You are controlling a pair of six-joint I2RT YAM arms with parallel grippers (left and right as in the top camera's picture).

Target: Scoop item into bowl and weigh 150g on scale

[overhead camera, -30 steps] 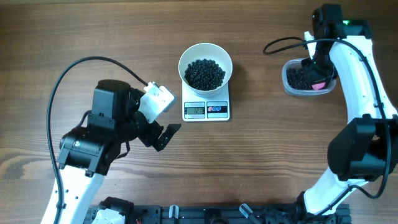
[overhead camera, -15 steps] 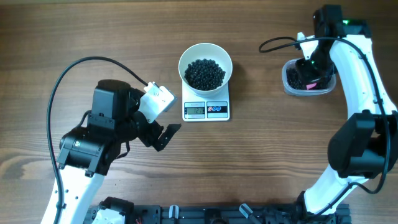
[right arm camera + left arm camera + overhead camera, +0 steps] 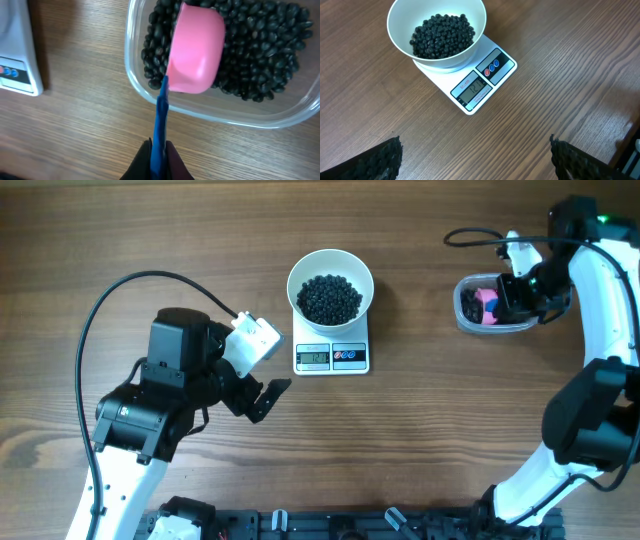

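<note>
Only the right gripper [image 3: 508,294] has shifted, off the clear tub's [image 3: 462,318] middle toward its right end, uncovering a pink scoop [image 3: 487,303]. The left gripper [image 3: 268,398] stays put beside the scale [image 3: 331,357], jaws spread wide. Its wrist view shows the item [image 3: 441,36] heaped in the bowl [image 3: 400,42] on the scale; the digits are hard to read. The right wrist view alone shows that gripper pinching the scoop's blue handle [image 3: 161,115], with more beads in the tub, whose right end is cut off.
</note>
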